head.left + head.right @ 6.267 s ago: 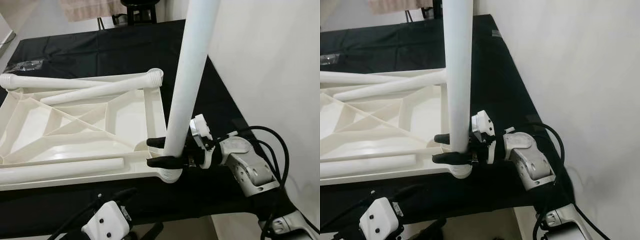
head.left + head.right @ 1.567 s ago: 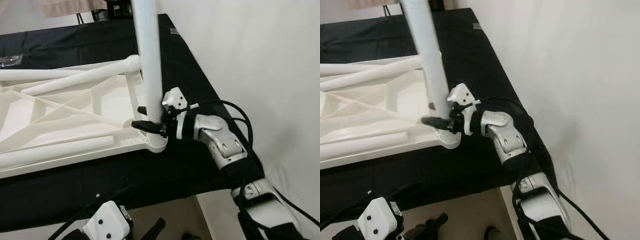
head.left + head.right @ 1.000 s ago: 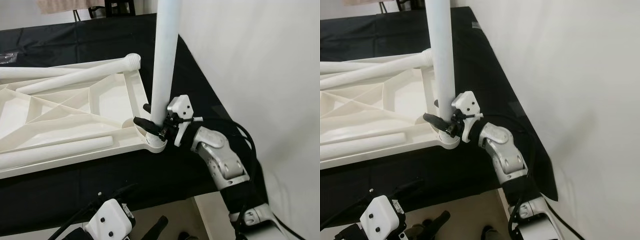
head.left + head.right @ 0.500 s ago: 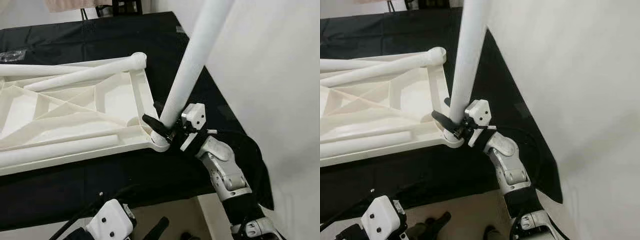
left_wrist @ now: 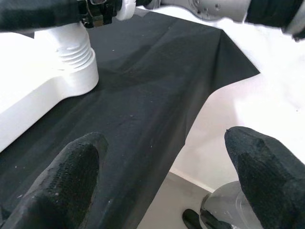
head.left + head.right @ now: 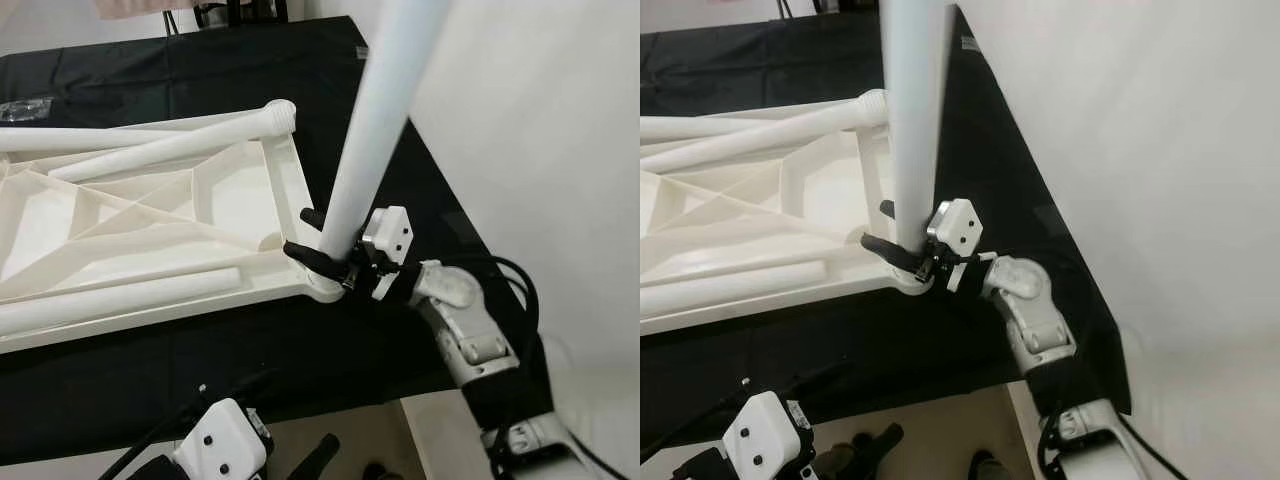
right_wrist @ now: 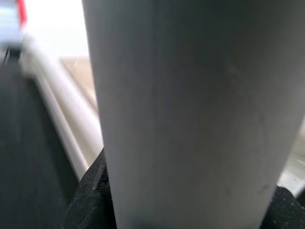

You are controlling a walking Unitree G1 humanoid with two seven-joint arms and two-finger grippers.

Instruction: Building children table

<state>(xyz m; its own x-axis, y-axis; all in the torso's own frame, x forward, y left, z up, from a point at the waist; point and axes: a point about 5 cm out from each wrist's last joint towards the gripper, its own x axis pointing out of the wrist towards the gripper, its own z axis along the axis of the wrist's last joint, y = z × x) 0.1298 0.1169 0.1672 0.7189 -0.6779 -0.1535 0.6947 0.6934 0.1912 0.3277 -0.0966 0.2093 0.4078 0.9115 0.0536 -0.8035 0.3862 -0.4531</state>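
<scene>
Right tool (image 6: 322, 248) clamped low on the white leg (image 6: 372, 130) so I can twist it into the tabletop's (image 6: 150, 225) 4 o'clock corner socket; left tool (image 5: 167, 176) idles wide open.

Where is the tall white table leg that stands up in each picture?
Left eye view: the leg rises from the tabletop's near right corner, leaning right, held low by the right claw.
Right eye view: same corner, centre, nearly upright.
Left wrist view: its ribbed foot in the corner socket.
Right wrist view: the leg, close up.
Shared landmark: black cloth.
</scene>
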